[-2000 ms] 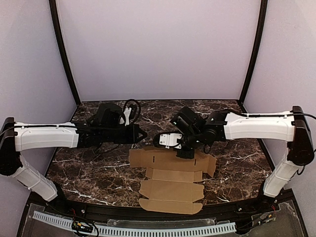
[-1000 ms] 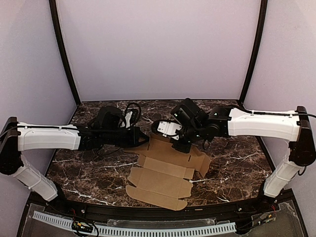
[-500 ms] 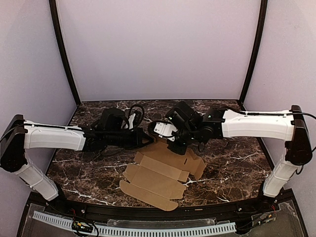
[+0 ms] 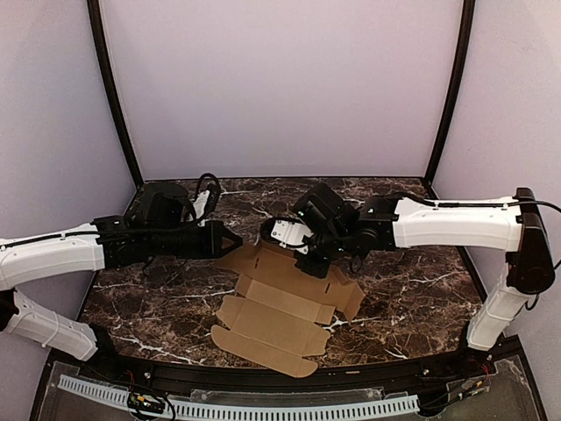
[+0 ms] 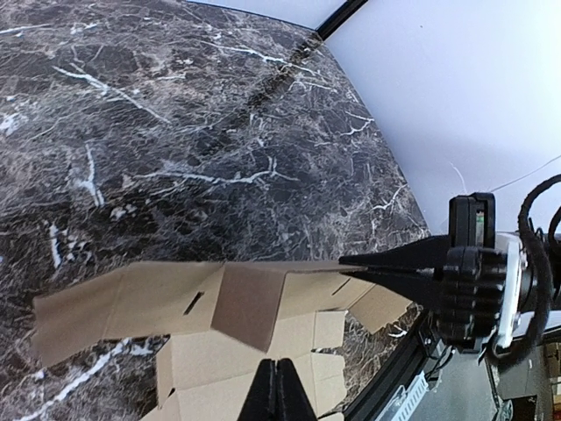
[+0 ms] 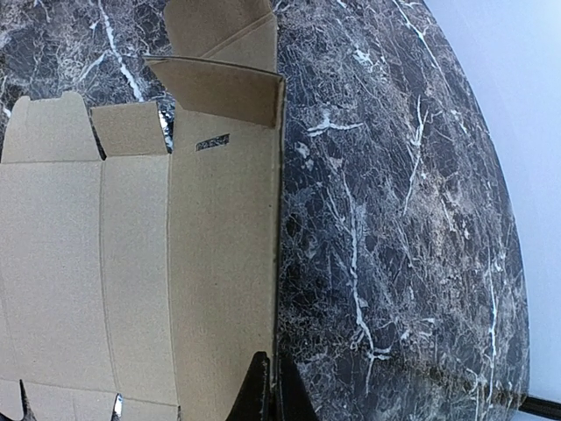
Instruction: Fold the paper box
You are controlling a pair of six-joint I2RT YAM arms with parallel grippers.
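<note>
Paper box (image 4: pixel 280 303) edge in right pincer (image 6: pixel 267 381)

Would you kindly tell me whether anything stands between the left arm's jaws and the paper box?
Nothing visible does. The left jaws, shut and empty, point at the paper box with its flap right at their tips; the right jaws pinch its raised far edge.

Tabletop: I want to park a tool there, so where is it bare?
Bare table right of the paper box, and along the back wall. Crowded mid-table, where the left gripper and right gripper sit at the box's far edge.
</note>
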